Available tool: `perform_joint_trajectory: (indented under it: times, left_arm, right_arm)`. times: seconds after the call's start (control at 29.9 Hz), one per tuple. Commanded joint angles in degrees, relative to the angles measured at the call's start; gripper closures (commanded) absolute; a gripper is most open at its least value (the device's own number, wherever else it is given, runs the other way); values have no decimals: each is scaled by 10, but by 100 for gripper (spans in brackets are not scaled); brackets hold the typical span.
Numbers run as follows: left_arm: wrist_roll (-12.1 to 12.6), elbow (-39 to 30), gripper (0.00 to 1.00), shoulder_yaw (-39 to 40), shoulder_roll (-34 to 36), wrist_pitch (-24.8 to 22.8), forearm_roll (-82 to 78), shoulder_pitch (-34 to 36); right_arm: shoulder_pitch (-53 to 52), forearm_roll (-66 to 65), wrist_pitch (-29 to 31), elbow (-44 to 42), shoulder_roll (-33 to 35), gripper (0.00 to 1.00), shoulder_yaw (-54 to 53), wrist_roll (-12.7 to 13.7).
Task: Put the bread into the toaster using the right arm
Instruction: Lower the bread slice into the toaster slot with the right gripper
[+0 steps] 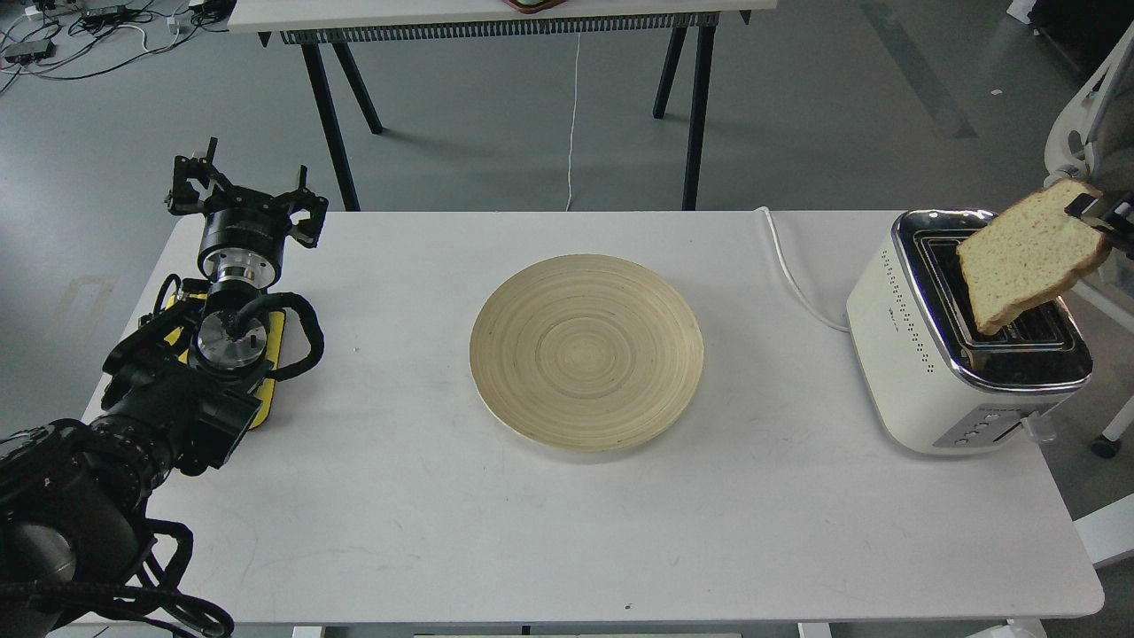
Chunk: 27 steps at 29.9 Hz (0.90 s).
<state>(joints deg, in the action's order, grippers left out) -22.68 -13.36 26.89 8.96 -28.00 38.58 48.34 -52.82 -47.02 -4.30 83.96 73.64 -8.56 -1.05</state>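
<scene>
Right fingers clamped on the tilted, speckled tan bread slice should square it over the cream chrome-topped toaster's slot before lowering; left fingers are spread.

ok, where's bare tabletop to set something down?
Free: the front strip of the white table below the wooden plate; the gaps between plate and left arm, and between plate and toaster, apart from its cord. Crowded: right end, where the bread hangs over the slots.

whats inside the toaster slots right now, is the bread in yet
The bread hangs tilted over the toaster, held at its top corner by the right gripper. Its lower corner reaches the near slot's opening; how deep is unclear. The slots look dark, and the slice covers part of them.
</scene>
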Motion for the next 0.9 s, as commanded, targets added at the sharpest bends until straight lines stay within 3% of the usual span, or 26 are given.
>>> perform_joint_trajectory:
  times: [0.0, 0.5, 0.87]
  left_arm:
    - [0, 0, 0, 0, 0, 0, 0, 0]
    - [0, 0, 0, 0, 0, 0, 0, 0]
    - [0, 0, 0, 0, 0, 0, 0, 0]
  right_arm:
    - [0, 0, -1, -6, -11, 85, 0, 0]
    - [12, 0, -4, -34, -55, 81, 10, 0]
    - [11, 4, -40, -54, -93, 39, 21, -1]
